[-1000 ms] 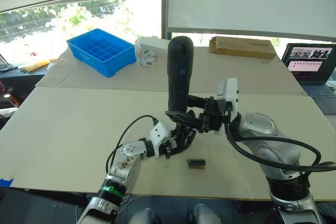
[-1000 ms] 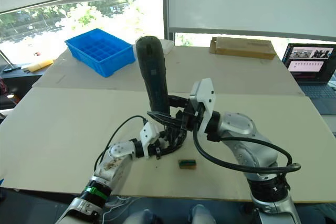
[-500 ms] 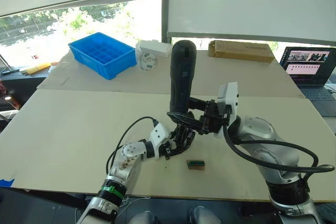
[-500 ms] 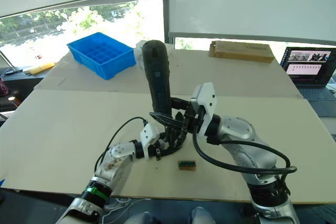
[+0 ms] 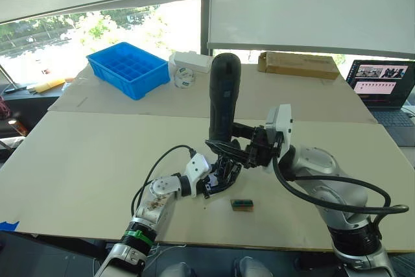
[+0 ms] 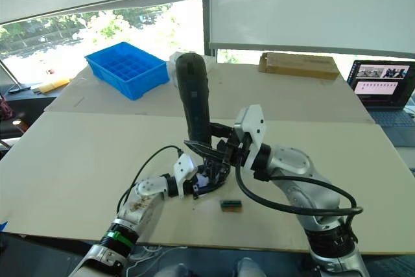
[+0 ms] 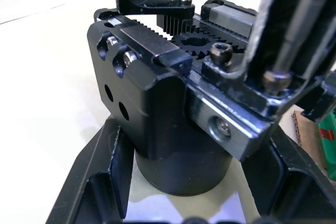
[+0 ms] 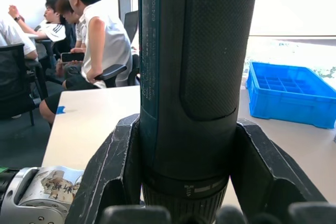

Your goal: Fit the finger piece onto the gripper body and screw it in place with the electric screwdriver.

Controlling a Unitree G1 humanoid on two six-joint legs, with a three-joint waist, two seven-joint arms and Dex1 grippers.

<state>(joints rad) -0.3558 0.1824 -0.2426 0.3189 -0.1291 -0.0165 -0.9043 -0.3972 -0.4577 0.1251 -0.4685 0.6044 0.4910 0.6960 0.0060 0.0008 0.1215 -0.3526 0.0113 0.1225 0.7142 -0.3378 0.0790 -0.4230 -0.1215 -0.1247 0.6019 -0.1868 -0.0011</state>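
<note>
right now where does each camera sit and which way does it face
Left eye view: on the head, looking forward and down at the table; both arms show, the right gripper holding the electric screwdriver upright.
Right eye view: the head's other eye, same scene.
Left wrist view: on the left wrist, looking along the left gripper at the gripper body between its fingers.
Right wrist view: on the right wrist, facing the screwdriver barrel, seated people behind.
Shared: the blue bin shows in both eye views and the right wrist view.
</note>
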